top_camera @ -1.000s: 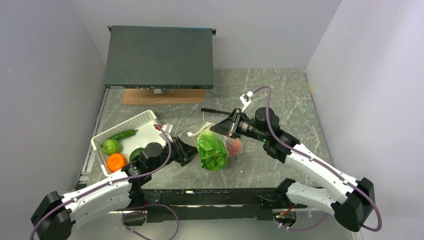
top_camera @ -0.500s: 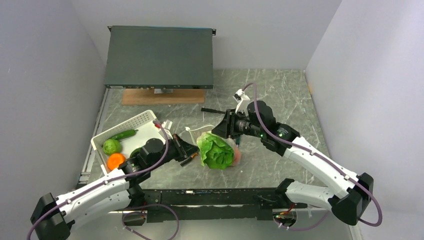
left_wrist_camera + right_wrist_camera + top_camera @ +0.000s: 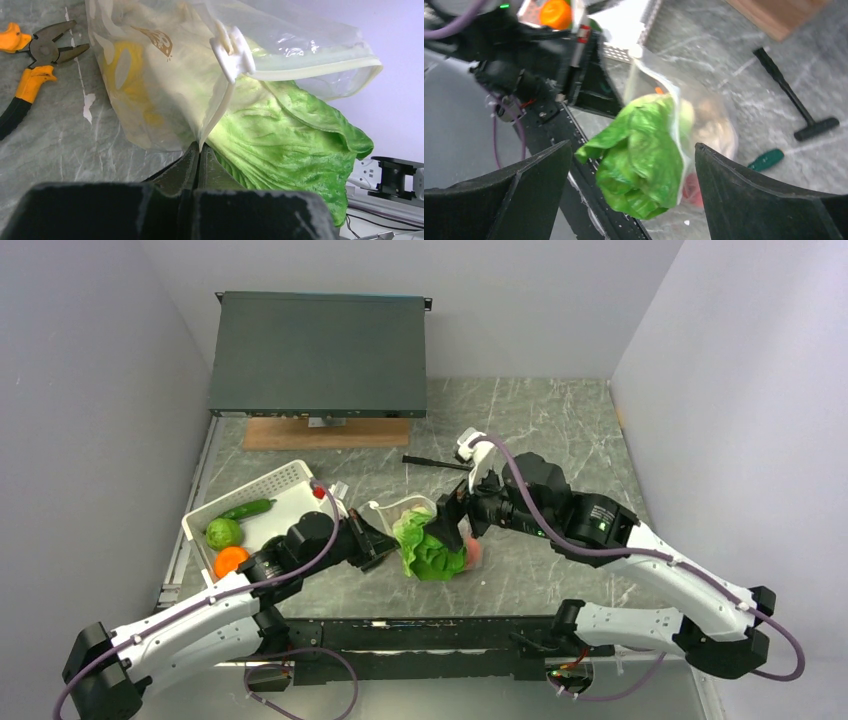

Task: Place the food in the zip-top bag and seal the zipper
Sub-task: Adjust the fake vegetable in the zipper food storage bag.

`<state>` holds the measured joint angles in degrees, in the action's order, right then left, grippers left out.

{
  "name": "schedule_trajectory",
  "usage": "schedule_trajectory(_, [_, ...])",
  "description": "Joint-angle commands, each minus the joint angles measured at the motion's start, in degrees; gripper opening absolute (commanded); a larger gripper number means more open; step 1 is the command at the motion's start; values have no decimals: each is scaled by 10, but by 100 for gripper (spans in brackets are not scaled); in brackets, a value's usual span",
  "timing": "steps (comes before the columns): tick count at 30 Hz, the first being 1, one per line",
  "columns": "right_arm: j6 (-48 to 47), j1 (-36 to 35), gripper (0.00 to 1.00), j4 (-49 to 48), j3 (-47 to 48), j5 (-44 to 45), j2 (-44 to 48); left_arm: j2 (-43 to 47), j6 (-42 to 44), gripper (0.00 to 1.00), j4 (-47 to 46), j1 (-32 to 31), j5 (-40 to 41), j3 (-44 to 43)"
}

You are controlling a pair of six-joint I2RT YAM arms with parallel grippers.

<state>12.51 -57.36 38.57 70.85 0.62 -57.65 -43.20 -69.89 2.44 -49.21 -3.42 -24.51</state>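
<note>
Four pieces of food, a round green piece (image 3: 223, 532), an orange (image 3: 231, 560), a long green piece (image 3: 249, 508) and another green piece partly hidden by the left arm, lie in the white basket (image 3: 285, 485), well to the left of the left fingers (image 3: 199, 159), so the filling looks only partly done. Those fingers are pinched together on the edge of the zip-top bag (image 3: 150, 75), where the pale zipper (image 3: 320, 69) runs down into them; the mouth gapes just beyond them, unsealed. A yellow lemon (image 3: 131, 85) shows through the plastic, and the green leafy piece (image 3: 430, 552) sits half in, half hanging out. The right fingers (image 3: 450, 527) stand wide apart, holding nothing, with leaf and bag directly below the gap between them. A pink-red peach (image 3: 473, 555) lies just to their right; whether it is bagged I cannot tell. Tucking the leaf in, the basket pieces and sealing seem left.
</note>
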Motion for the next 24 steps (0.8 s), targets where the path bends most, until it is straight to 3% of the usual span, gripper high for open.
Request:
schedule_trajectory(1, [-55, -66, 95, -13, 30, -3, -7, 15, -3, 0, 5, -2, -9, -35])
schedule_trajectory(5, [-51, -130, 100, -49, 32, 8, -36, 17, -6, 0, 2, -2, -12, -37])
schedule_trajectory(18, [-68, -206, 100, -43, -52, 275, -105, 21, -8, 0, 8, -4, -13, -44])
schedule_trajectory(21, [-74, -206, 97, -44, -68, 331, -103, 22, -8, 0, 13, -3, -13, -43])
schedule_trajectory(24, [-83, -206, 90, -58, -85, 316, -103, 26, -13, 0, 10, -3, -11, -37])
